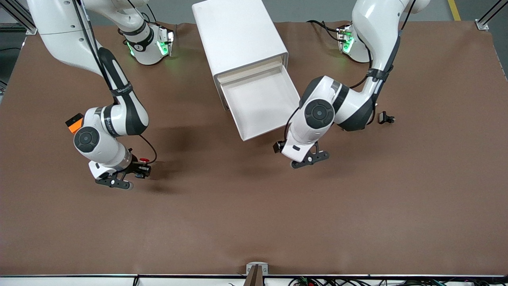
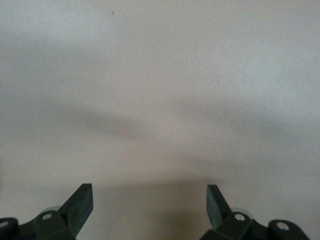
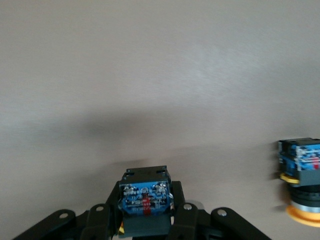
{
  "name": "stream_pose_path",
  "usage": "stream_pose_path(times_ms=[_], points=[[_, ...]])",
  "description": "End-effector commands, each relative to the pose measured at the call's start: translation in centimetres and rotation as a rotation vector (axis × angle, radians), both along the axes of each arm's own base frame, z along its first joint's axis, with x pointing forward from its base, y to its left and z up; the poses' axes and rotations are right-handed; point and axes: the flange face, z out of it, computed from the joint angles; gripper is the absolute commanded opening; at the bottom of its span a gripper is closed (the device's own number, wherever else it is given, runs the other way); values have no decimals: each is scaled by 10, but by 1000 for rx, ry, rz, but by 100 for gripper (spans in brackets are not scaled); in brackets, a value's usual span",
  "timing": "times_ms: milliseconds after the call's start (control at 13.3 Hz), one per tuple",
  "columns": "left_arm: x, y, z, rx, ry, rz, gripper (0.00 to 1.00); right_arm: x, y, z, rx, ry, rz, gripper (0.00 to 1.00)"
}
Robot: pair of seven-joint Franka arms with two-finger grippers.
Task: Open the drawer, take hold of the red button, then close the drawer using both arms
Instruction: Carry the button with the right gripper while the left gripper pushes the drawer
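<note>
The drawer (image 1: 260,104) stands pulled out of the white cabinet (image 1: 238,35), and its tray shows nothing inside. My right gripper (image 1: 139,171) (image 3: 145,210) hangs low over the table toward the right arm's end, shut on the button. The button's red cap (image 1: 144,160) shows in the front view, and its blue block base (image 3: 145,199) sits between the fingers in the right wrist view. My left gripper (image 1: 311,159) (image 2: 150,200) is open with nothing between its fingers. It hovers over bare table beside the drawer's front corner.
A yellow-capped button (image 3: 300,182) lies on the table close to the right gripper. An orange-and-black thing (image 1: 74,123) peeks out beside the right arm's wrist. A small black part (image 1: 385,118) lies toward the left arm's end. Brown mat covers the table.
</note>
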Motion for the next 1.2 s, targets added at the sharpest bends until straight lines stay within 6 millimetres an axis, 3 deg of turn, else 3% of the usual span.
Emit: stream_pose_path(times_ms=[0,150,450,1124], points=[[-15,-3,2,16,-24,-10,100,-8,-16,7,1,-4,1,0],[-25,-12,-3,21,-17,-23,100,-8,-17,-3,-1,8,21,0],[-41,-31,-6,23,-5,-4,100,-7,-48,-21,-2,10,85,0],[-75,-64,-16,28,64,71,100,-4,-48,-33,36,4,31,0]])
